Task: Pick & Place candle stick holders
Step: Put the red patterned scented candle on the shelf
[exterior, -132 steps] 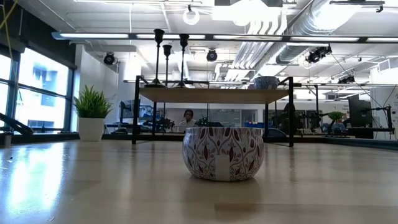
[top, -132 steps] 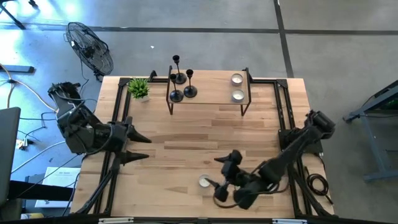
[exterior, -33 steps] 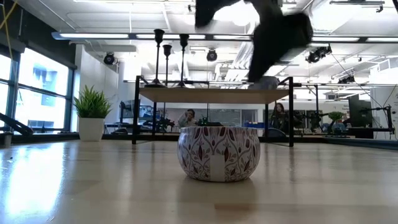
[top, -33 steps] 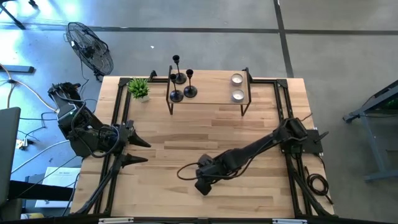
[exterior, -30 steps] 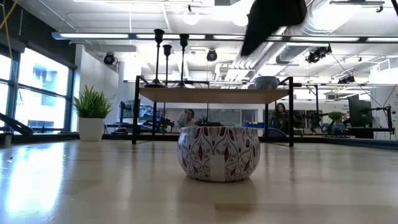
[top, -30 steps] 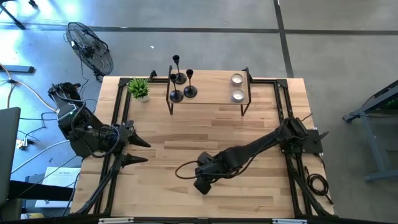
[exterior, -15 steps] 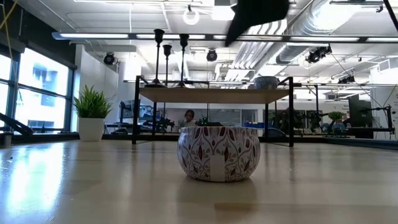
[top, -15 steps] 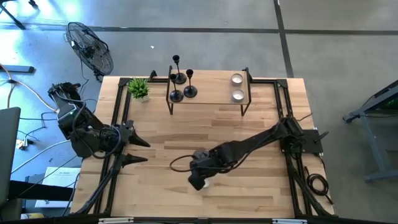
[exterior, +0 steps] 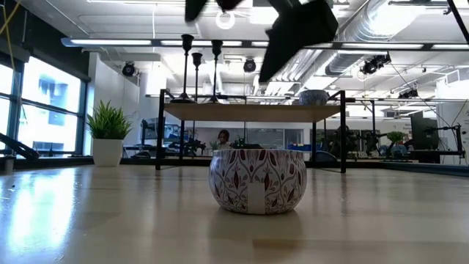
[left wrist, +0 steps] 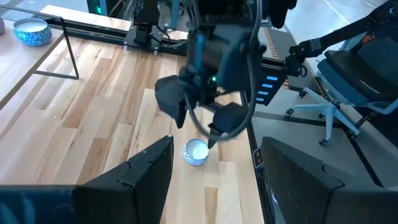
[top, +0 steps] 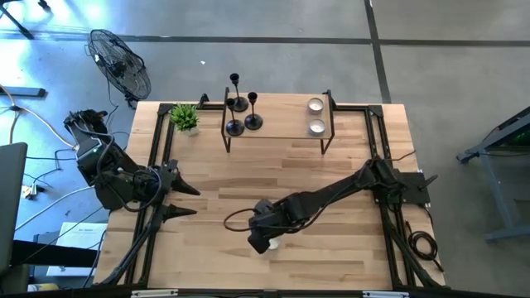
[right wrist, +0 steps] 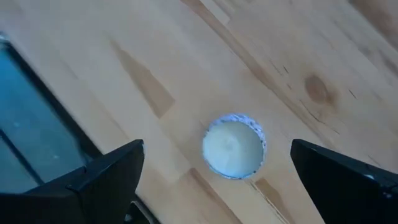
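Observation:
Three black candle stick holders stand on their round bases at the left end of a small raised shelf; the low view shows them too. Two tealight cups sit at the shelf's right end. A third, patterned cup rests on the table near the front. My right gripper hangs open above it, fingers pointing down on either side and well clear of it. My left gripper waits open at the table's left edge.
A small potted plant stands at the far left corner beside the shelf. Black rails run along the table's left and right edges. Bare wood lies between the shelf and the front cup. A fan stands on the floor beyond the table.
My right gripper has drifted a little toward the table's left edge, staying open above the patterned cup. The cup has shifted slightly to the left.

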`<state>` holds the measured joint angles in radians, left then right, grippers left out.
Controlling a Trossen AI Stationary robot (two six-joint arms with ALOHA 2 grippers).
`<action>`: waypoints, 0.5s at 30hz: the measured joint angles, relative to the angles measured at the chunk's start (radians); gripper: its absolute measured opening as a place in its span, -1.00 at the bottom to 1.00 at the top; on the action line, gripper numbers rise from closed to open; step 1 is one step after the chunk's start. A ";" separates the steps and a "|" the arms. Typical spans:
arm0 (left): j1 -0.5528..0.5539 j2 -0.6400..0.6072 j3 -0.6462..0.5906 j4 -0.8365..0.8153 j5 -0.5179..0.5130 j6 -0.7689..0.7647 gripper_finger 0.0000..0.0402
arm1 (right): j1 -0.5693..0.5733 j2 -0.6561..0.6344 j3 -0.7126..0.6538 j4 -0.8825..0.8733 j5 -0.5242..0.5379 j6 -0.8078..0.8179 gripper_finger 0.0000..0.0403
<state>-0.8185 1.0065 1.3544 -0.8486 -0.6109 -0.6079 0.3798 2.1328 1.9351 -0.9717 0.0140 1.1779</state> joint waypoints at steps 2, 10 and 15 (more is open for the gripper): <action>0.000 0.000 0.000 0.000 0.000 0.000 0.19 | 0.000 0.021 0.000 -0.011 -0.021 0.009 0.98; 0.000 0.006 0.000 -0.023 0.001 -0.003 0.19 | 0.014 0.085 -0.001 -0.010 -0.096 0.021 0.98; 0.000 0.018 0.000 -0.036 -0.002 -0.003 0.19 | 0.017 0.089 -0.001 -0.010 -0.089 0.027 0.98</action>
<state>-0.8185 1.0243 1.3548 -0.8850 -0.6130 -0.6106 0.3964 2.2219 1.9345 -0.9821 -0.0749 1.2045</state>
